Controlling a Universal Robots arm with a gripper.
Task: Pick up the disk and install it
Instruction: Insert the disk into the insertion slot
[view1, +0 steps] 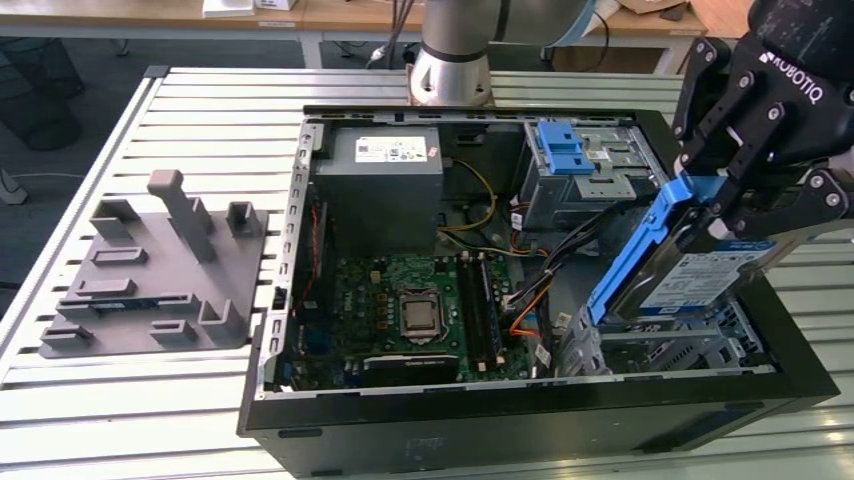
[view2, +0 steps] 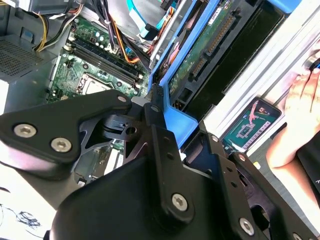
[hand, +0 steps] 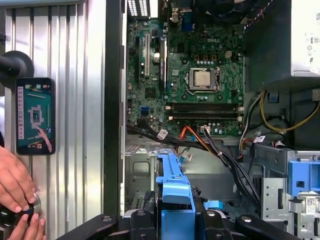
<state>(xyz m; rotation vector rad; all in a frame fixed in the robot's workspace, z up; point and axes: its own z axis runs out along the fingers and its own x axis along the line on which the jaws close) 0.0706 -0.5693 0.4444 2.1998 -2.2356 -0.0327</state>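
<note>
A white slatted metal desk (view1: 80, 420) is seen carrying a large black computer tower case (view1: 534, 435). The case is laid on its side with the panel off, across the centre and right of the exterior view. A grey moulded plastic fixture (view1: 147, 270) is set on the desk at the left of the frame, well apart from the case. Inside the case, a grey power supply box (view1: 380, 190) is placed toward the upper middle, with a green motherboard (view1: 400, 310) below it in the frame.

At the right edge, the black two-fingered hand (view1: 750, 205) is closed on the disk (view1: 694, 280), a flat rectangular silver hard drive with a white-and-blue label, clipped in a bright blue plastic carrier frame. The disk is held tilted over the bare silver metal drive cage (view1: 674, 350) at the lower right and is not yet seated. Whether its lower end touches the cage cannot be told.

The disk is judged dense and stiff, with a smooth metal body that could slip, and its plastic frame slightly springy. The green circuit board (view2: 197, 60) on its underside, seen in the second wrist view, is taken as fragile. A hold on the frame's rails, rather than on board or connector, is therefore judged soundest.
</note>
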